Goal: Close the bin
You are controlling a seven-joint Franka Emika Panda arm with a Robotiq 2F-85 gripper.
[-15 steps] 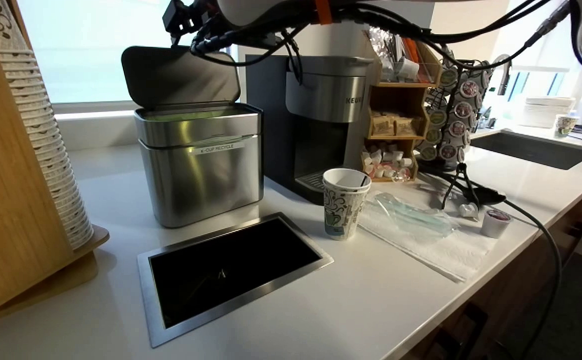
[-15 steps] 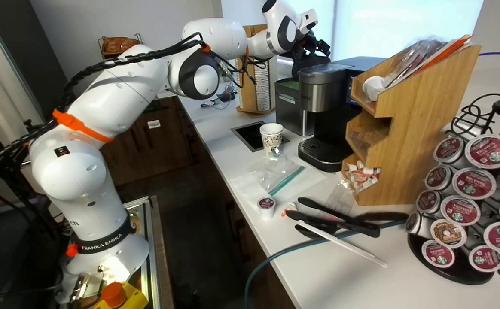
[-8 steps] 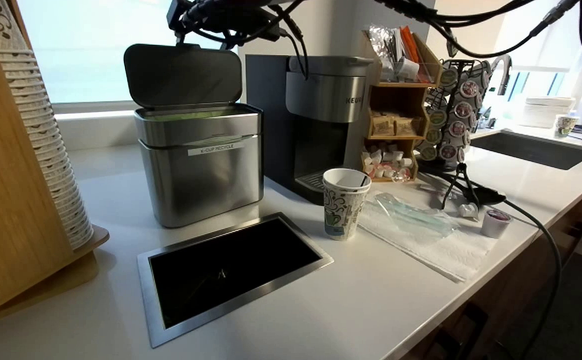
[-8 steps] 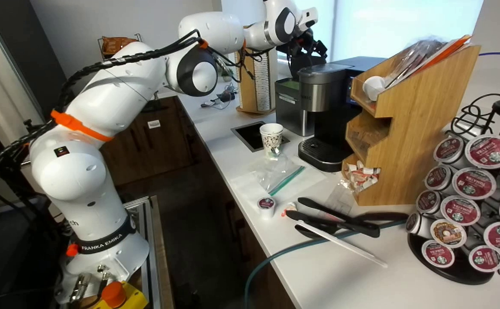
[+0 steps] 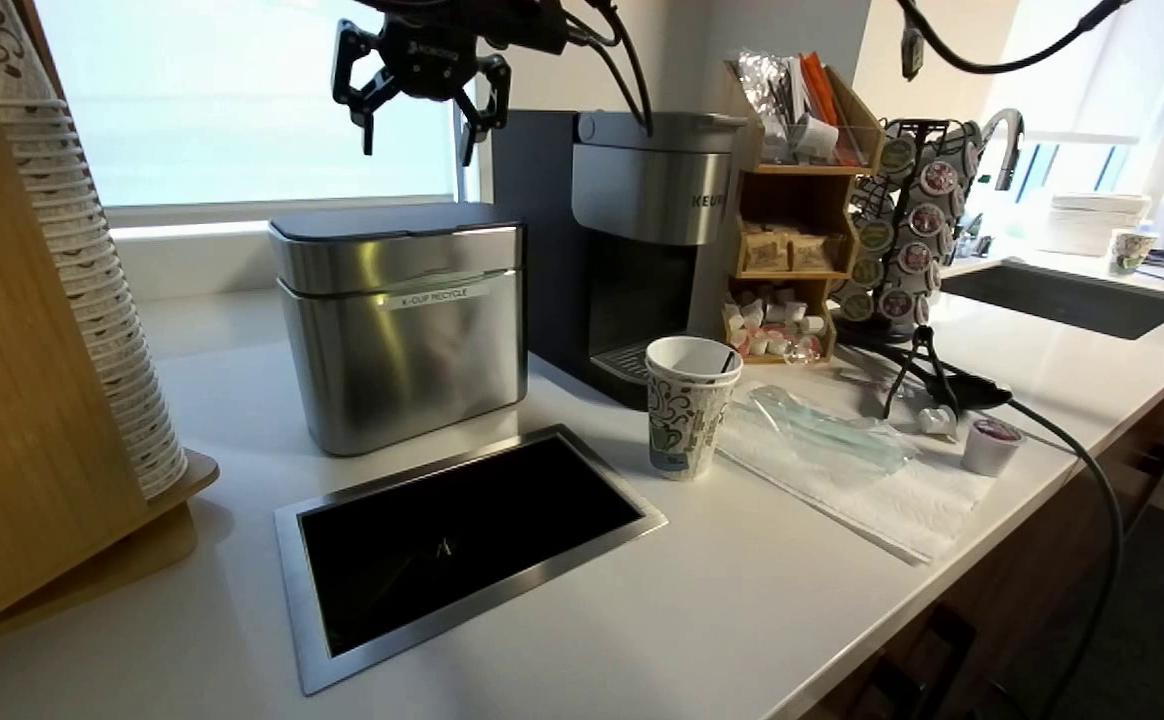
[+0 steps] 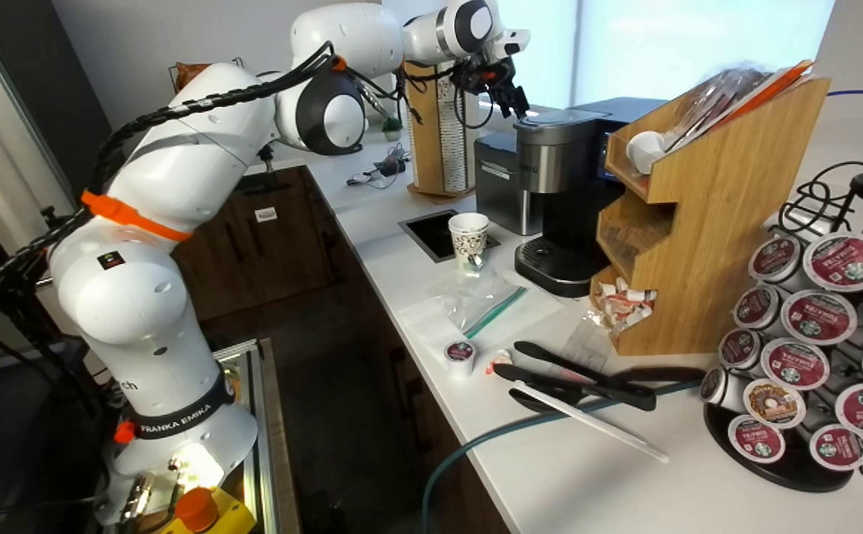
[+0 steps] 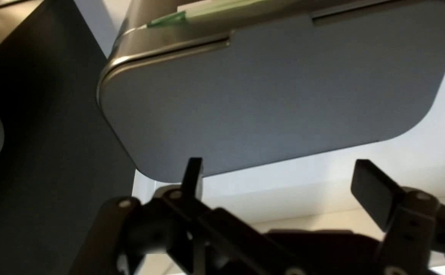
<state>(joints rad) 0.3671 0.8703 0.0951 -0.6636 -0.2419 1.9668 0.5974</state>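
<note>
Claw (image 5: 417, 152) wide, abv closed bin (image 5: 407, 355), coffee mach. (image 5: 650, 200) just beside, nested cups (image 5: 685, 412) nr, framed hole (image 5: 303, 590) in front

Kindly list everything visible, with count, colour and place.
bin: 1, steel, grey lid shut, on white counter
window: 1, bright, behind bin
coffee machine: 1, dark grey, beside bin
framed opening: 1, black, in counter
nested cups: 2, patterned white, near opening
stacked cups: many, white, in brown stand
organiser: 1, brown, beside coffee machine
racked pods: many, mixed lids, on black rack
loose pod: 1, red-lidded, on counter
plastic bag: 1, clear, on white paper towel
sink: 1, grey, in counter
unclear pieces: several, black, on counter
robot arm: 1, white, over counter
claw: 1, black, open, above bin
</note>
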